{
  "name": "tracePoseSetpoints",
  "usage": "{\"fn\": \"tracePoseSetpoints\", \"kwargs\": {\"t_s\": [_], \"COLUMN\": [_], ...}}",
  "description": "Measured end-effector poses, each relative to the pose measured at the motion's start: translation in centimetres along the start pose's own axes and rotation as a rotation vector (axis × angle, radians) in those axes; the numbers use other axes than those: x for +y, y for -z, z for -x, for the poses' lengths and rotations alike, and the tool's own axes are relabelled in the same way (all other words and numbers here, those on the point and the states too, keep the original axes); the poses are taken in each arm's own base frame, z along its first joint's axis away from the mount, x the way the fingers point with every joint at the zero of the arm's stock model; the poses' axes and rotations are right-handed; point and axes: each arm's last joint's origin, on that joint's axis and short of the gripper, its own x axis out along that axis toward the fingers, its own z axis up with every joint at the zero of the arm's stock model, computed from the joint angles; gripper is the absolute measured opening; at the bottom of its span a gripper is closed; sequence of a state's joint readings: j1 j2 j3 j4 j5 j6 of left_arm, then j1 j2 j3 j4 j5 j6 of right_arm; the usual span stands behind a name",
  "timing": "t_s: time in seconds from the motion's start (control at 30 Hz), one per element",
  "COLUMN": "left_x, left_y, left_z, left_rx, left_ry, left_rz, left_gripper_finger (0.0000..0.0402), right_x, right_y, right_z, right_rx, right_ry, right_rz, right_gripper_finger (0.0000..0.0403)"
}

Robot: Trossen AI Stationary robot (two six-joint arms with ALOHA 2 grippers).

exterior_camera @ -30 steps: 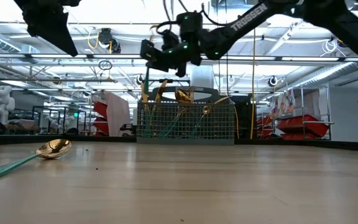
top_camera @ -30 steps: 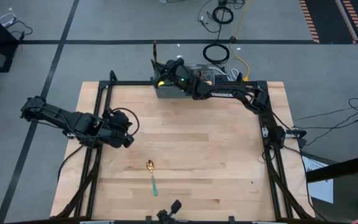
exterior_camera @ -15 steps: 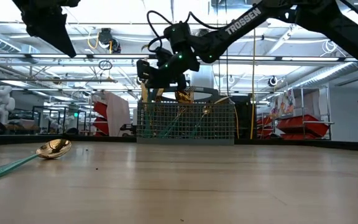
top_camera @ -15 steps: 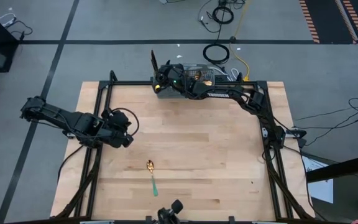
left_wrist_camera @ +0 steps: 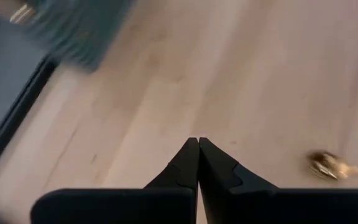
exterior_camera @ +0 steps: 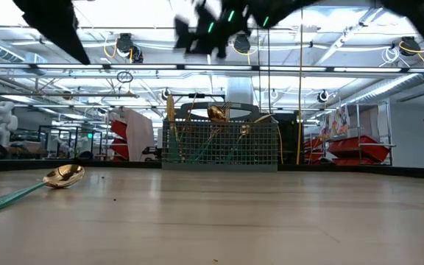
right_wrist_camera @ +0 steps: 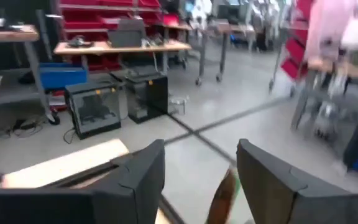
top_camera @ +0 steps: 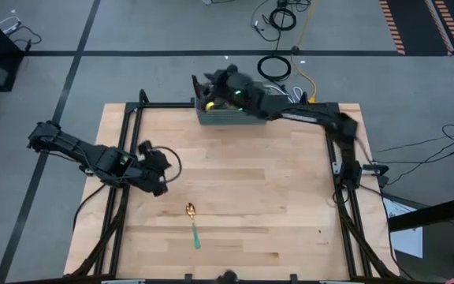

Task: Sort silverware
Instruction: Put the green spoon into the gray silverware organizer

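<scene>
A grey wire-mesh basket [exterior_camera: 219,145] stands at the table's far edge [top_camera: 231,115], with gold and teal silverware standing in it. One spoon [top_camera: 192,221] lies flat on the table near the front, its gold bowl [exterior_camera: 63,175] toward the far side. My right gripper [right_wrist_camera: 201,158] is open and hovers level, high above the basket's left end [top_camera: 205,81]. A teal and gold piece [right_wrist_camera: 224,190] shows low between its fingers. My left gripper [left_wrist_camera: 197,142] is shut, above bare wood at the left [top_camera: 154,170], left of the spoon. My right gripper stands open around the teal and gold piece [right_wrist_camera: 224,190], which sits close to one finger [right_wrist_camera: 260,174]. I cannot tell whether that finger touches it.
A black frame [top_camera: 132,118] runs around the table's edges. Cables and a grey box [top_camera: 278,67] lie behind the basket. Bare wood [top_camera: 266,181] spreads between the spoon and the basket. Shelves and benches fill the room beyond.
My right gripper has dipped toward the basket's left end and then risen well above it, staying over the table's far edge. My left gripper has rolled a little about its own line while staying in place. The spoon on the table has not moved.
</scene>
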State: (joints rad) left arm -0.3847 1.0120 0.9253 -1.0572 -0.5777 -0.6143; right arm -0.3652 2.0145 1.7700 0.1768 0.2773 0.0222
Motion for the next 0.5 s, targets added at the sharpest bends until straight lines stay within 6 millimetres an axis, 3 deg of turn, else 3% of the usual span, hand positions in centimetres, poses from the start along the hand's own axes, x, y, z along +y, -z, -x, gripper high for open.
{"fn": "tracePoseSetpoints", "kwargs": {"t_s": [0.1, 0.27, 0.37, 0.5], "left_x": [-1.7, -5.4, -7.3, -9.4], "left_y": [-0.8, -2.2, -2.0, -0.9], "left_z": [-0.5, -2.7, -4.6, -7.4], "left_rx": [-0.033, -0.087, -0.044, 0.088], "left_ry": [0.127, 0.367, 0.456, 0.578], "left_rz": [-0.193, -0.498, -0.675, -0.821], "left_gripper_finger": [0.0009, 0.0011, 0.0024, 0.0055], "right_x": [0.3, 0.5, 0.1, -0.5], "right_y": [-5.2, -11.8, -14.1, -15.0], "right_z": [4.4, 13.5, 18.5, 23.3], "right_rx": [-0.034, -0.052, -0.044, 0.034], "right_ry": [-0.053, -0.123, -0.167, -0.217], "right_rz": [0.114, 0.279, 0.294, 0.265], "right_gripper_finger": [0.0187, 0.0187, 0.0187, 0.0187]}}
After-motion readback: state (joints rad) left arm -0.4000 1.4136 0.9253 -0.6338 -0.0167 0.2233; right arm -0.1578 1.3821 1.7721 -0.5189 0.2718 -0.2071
